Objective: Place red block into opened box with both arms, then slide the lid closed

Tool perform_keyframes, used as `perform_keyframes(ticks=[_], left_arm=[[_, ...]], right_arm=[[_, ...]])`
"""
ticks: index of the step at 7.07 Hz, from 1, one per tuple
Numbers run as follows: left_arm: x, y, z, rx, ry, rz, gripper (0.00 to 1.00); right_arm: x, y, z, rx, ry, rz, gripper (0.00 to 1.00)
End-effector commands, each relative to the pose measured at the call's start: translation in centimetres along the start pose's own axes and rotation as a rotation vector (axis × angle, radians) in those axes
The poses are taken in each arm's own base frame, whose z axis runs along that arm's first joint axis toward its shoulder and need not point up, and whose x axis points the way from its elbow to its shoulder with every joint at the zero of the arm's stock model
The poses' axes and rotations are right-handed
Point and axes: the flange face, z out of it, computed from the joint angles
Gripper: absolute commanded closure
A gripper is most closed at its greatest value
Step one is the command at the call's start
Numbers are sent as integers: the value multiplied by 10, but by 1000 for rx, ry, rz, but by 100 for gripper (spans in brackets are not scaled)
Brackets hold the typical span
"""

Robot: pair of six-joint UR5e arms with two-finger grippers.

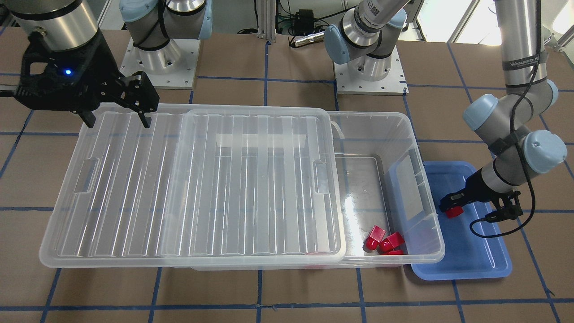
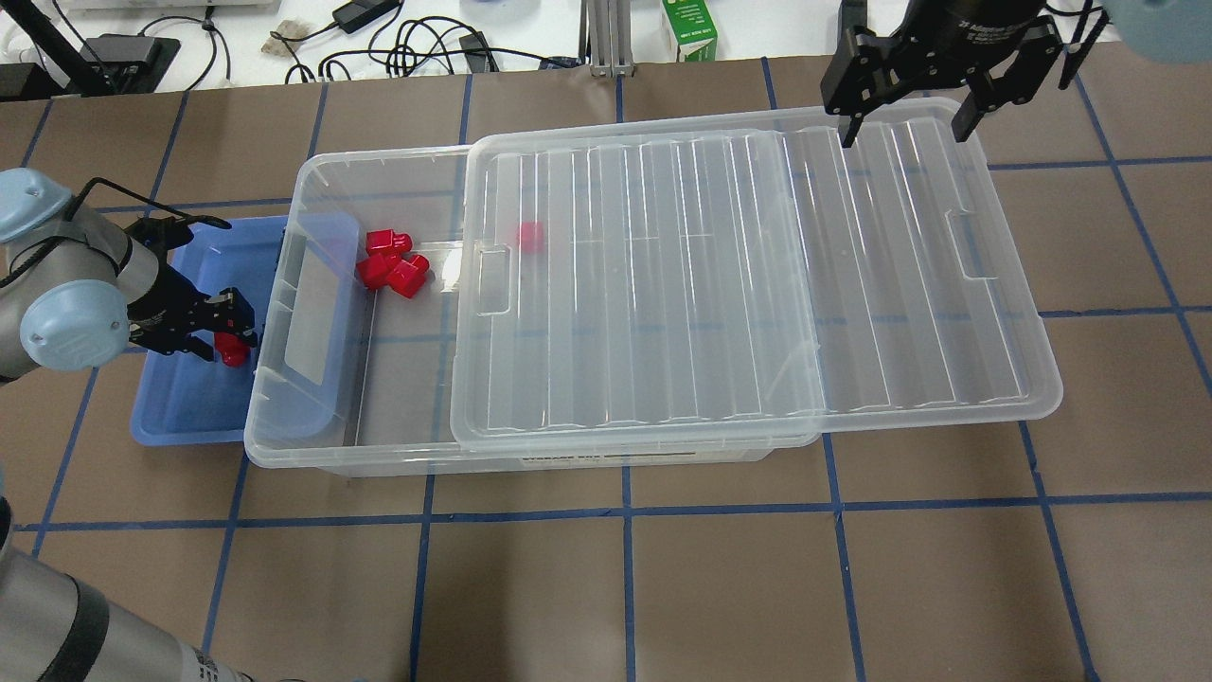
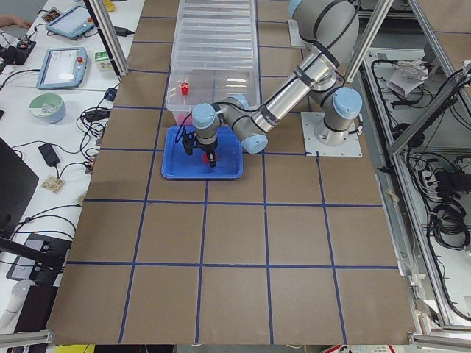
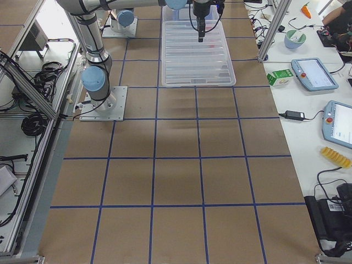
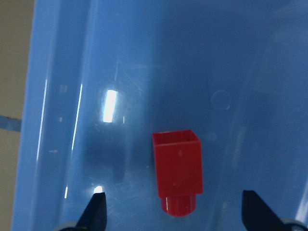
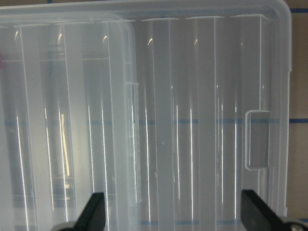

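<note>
A red block [image 5: 177,173] lies on the floor of the blue tray [image 5: 144,72], between the spread fingers of my open left gripper [image 5: 176,209]. The fingers do not touch it. That gripper [image 1: 453,208] and block [image 2: 232,352] sit just beyond the box's open end. The clear box [image 2: 275,445] holds several red blocks [image 2: 390,265] in its uncovered part, and one more [image 2: 530,237] shows through the lid. The ribbed lid [image 2: 757,284] rests on the box, slid towards my right and overhanging that end. My right gripper [image 2: 902,134] hangs open above the lid's far edge [image 6: 269,29].
The blue tray [image 1: 471,260] stands against the box's short end on my left. Both arm bases [image 1: 370,67] are bolted behind the box. Beyond the table's far edge lie cables, a carton [image 2: 691,28] and tablets [image 4: 313,71].
</note>
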Motion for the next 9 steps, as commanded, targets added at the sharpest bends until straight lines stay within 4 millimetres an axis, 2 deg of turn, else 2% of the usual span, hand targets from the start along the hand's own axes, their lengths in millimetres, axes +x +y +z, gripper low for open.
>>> perform_keyframes(ticks=[1,3,4,5,6,7,8,9], left_arm=[[5,-6,-10,24,-13,22,100],[11,-15,-72,27,-19,35,100],[19,-12,-126,-2,-10,39,100],[60,-5,-173,-12,-13,99,100],[119,12,-210,1,-29,181,100],[175,39,-227,28,-67,261,100],[215,56,-211,7,-65,291,100],[228,72,-183,-29,-64,290,100]], right_arm=[[-8,7,1,-10,11,-5,0],[-8,8,4,-19,8,-5,0],[-8,11,4,-21,9,-7,0],[-8,12,3,-19,14,-7,0],[-8,11,4,-21,14,-7,0],[-7,11,4,-21,17,-6,0],[-8,12,3,-19,15,-9,0],[-7,11,4,-20,19,-6,0]])
